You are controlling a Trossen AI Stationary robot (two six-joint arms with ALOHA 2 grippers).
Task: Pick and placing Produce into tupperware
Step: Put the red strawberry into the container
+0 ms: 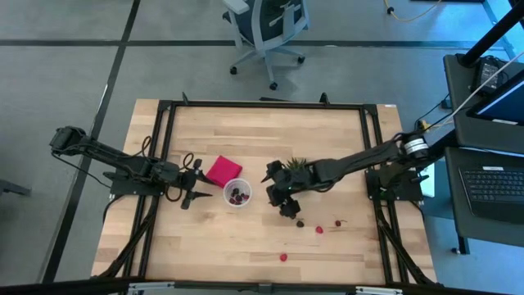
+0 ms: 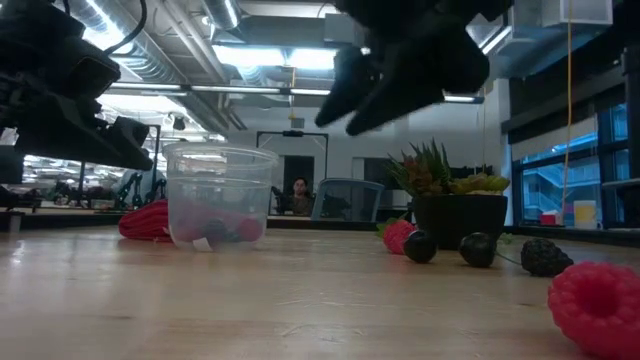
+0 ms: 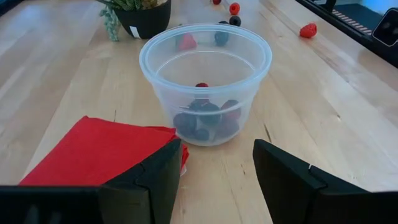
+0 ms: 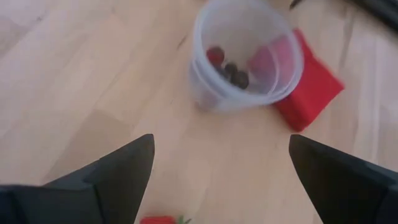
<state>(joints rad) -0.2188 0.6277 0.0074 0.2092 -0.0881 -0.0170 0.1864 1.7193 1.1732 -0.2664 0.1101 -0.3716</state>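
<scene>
High view shows your right gripper (image 1: 288,207) between the tupperware (image 1: 238,193) and the loose produce (image 1: 319,229) — its fingers are spread wide and hold nothing. The tupperware already has a few fruits inside, beside the red block (image 1: 221,170). Come down over one fruit only, with the fingers on both sides of it, and close gently. The left gripper (image 1: 190,197) waits near the cup, open and empty.

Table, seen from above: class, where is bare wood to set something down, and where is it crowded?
Free: the far strip behind the red block and plant, and the near-left corner. Crowded: the middle, around the cup, both tools, and the loose berries near right.
</scene>
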